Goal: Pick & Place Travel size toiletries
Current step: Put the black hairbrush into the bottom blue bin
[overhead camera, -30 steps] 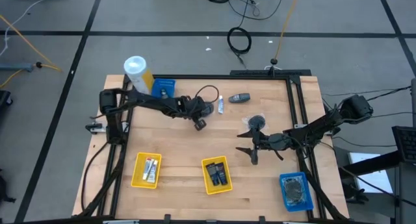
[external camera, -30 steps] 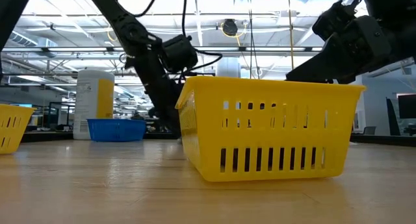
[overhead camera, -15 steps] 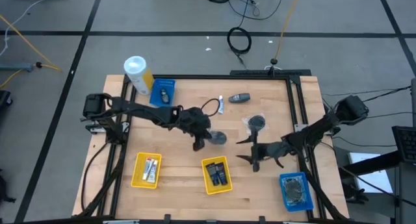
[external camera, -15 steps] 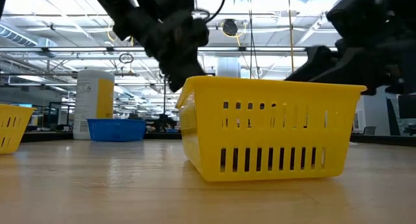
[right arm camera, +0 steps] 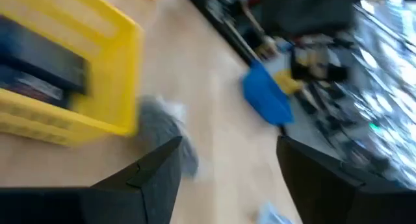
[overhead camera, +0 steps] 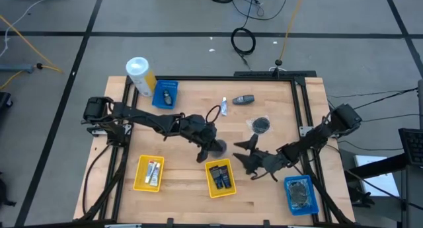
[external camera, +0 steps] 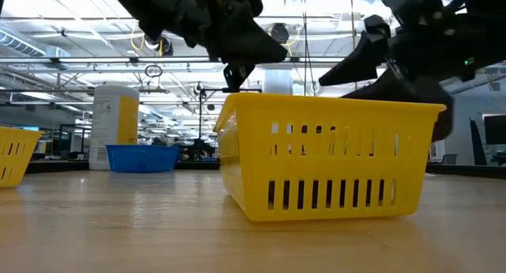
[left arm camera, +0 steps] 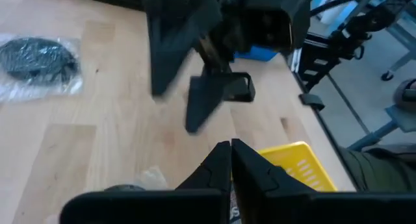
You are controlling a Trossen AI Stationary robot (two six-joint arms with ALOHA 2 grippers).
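Observation:
My left gripper (overhead camera: 213, 149) hovers just beyond the far edge of the middle yellow tray (overhead camera: 220, 177), which holds dark bottles. It is shut on a grey clear-wrapped packet (overhead camera: 219, 147). My right gripper (overhead camera: 248, 156) stands open right of that tray, fingers toward the left gripper, nothing between them. It also shows in the left wrist view (left arm camera: 195, 87). Another grey packet (overhead camera: 261, 125), a white tube (overhead camera: 225, 107) and a dark bottle (overhead camera: 244, 99) lie on the table farther back. My left gripper has the grey packet by its clear wrap (left arm camera: 151, 178), pinched between the shut fingers. The gripper itself hides the place of contact. The fingers slant down toward the table's right and near side. The packet (right arm camera: 168, 132) shows beside the yellow tray's wall.
A blue tray (overhead camera: 165, 92) with a dark bottle and a white-and-yellow canister (overhead camera: 139, 73) stand at the far left. A yellow tray (overhead camera: 149, 173) with white tubes sits near left. A blue tray (overhead camera: 301, 193) with grey packets sits near right. Black frame rails border the table.
My left gripper has gone from the table's far middle toward the near edge and upward, tipping more level and staying shut. The grey packet has come along to the middle yellow tray's far edge. My right gripper has moved left toward that tray and rolled about its own axis.

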